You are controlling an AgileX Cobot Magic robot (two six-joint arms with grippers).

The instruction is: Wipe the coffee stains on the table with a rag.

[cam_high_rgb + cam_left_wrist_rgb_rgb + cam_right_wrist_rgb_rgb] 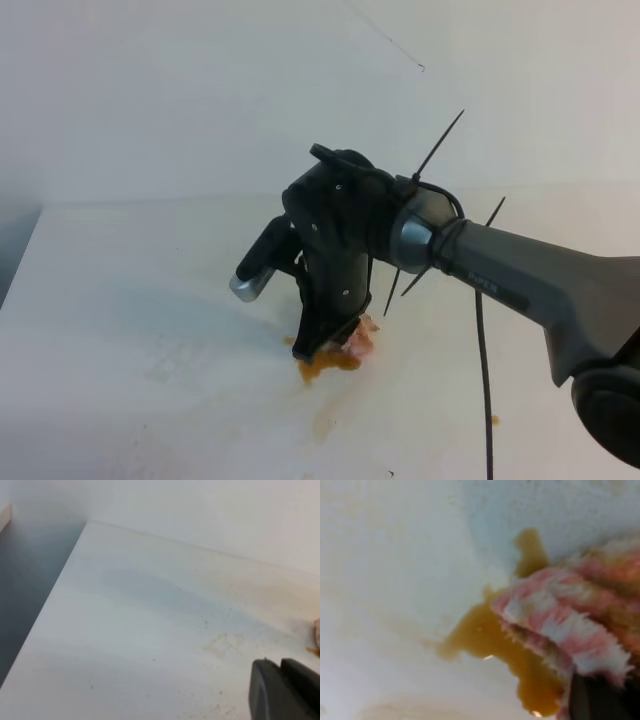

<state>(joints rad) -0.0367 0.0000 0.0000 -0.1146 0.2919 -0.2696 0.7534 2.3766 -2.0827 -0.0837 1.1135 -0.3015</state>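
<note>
On the left of the exterior high view the table [130, 330] lay bare apart from faint tan smudges, and no left arm reached into that view. The left wrist view showed only a dark corner of the left gripper [285, 690] low at the right edge, too little to tell whether it stood open or closed, with the stained patch just above it at that edge.

Further right, near the middle, the right gripper [318, 345] pointed steeply down and was closed on the rag [358, 338], pressing the pink-striped cloth onto the table. The coffee stains [325, 365] lay directly beneath and just in front of the fingertips, an orange-brown puddle touching the rag's lower edge.

In the right wrist view the rag [570, 625] sat at the right, its fringe overlapping the coffee stains [495, 640], which spread leftward and downward from it, one thin lobe running up beside the cloth. The right arm was plainly nearer; the coming stroke probably needed to run along the puddle, away from the cloth's covered end.
</note>
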